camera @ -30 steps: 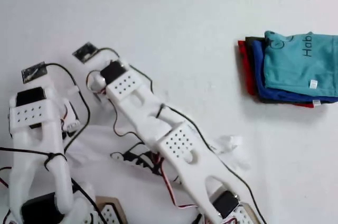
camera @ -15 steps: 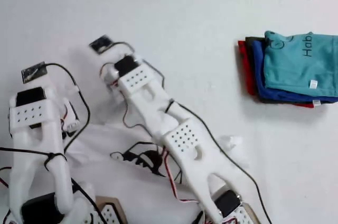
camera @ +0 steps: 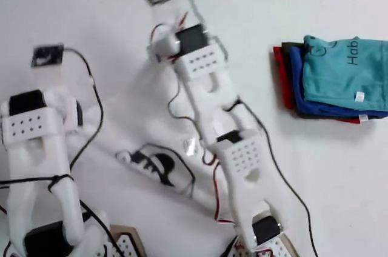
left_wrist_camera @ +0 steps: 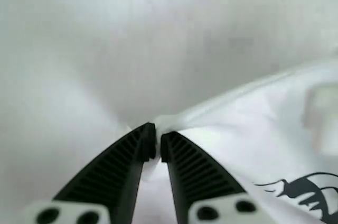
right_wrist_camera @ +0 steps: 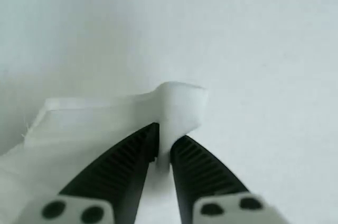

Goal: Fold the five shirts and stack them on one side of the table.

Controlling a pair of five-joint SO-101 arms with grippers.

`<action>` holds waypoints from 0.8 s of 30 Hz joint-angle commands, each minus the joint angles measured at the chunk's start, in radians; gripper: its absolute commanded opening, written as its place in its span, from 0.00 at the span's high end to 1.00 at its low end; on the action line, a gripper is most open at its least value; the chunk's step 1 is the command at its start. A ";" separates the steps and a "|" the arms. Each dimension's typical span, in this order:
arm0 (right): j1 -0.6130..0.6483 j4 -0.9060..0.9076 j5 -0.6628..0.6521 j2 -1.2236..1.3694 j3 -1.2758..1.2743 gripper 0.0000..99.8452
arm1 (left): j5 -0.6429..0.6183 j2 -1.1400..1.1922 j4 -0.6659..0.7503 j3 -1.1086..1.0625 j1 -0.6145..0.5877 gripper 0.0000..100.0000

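A white shirt [camera: 130, 130] with a black print [camera: 151, 166] lies stretched over the near left of the table. My left gripper [left_wrist_camera: 157, 147] is shut on a fold of the white shirt [left_wrist_camera: 248, 134], at the shirt's left edge beside the left arm [camera: 33, 130] in the high view. My right gripper [right_wrist_camera: 163, 152] is shut on an edge of the same shirt [right_wrist_camera: 95, 123], pulled toward the far middle of the table by the right arm [camera: 197, 63]. At the right edge sits a stack of folded shirts [camera: 333, 78], teal on top, over blue, dark and red.
The white table [camera: 273, 20] is bare between the stretched shirt and the stack. Both arm bases [camera: 121, 245] stand at the near edge, with cables trailing over the shirt. A dark gap runs along the table's far edge.
The right arm has swung from the left middle toward the far middle, drawing the white shirt out with it. The left arm has shifted slightly outward and away, still holding its edge.
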State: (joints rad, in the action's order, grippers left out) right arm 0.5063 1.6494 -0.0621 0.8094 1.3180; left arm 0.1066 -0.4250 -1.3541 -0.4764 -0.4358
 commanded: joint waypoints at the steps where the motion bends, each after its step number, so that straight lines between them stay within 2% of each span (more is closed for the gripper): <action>1: -0.074 0.025 -0.003 -0.145 0.014 0.98 | 0.003 -0.032 0.006 0.150 0.020 0.96; 3: -0.104 0.064 -0.008 -0.166 0.011 0.98 | 0.003 -0.032 -0.011 0.196 0.038 0.88; 6: -0.134 0.120 -0.061 -0.183 0.005 0.98 | 0.002 -0.032 -0.061 0.236 0.071 0.69; 7: -0.153 0.120 -0.069 -0.188 0.005 0.98 | 0.002 -0.032 -0.077 0.246 0.072 0.66; 11: -0.214 0.122 -0.081 -0.251 -0.008 0.98 | 0.006 -0.028 -0.084 0.245 0.072 0.68; 14: -0.246 0.122 -0.081 -0.367 -0.124 0.98 | 0.009 -0.026 -0.084 0.243 0.071 0.69; 20: -0.317 0.117 -0.081 -0.727 -0.667 0.98 | 0.009 -0.021 -0.040 0.236 0.072 0.70; 24: -0.414 0.018 -0.137 -0.946 -1.026 0.98 | 0.008 0.063 0.041 0.182 0.094 0.69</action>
State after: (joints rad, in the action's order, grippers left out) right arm 0.1611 1.7323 -0.1496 0.0606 0.5370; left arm 0.1082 -0.4097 -1.3648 -0.2877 -0.3667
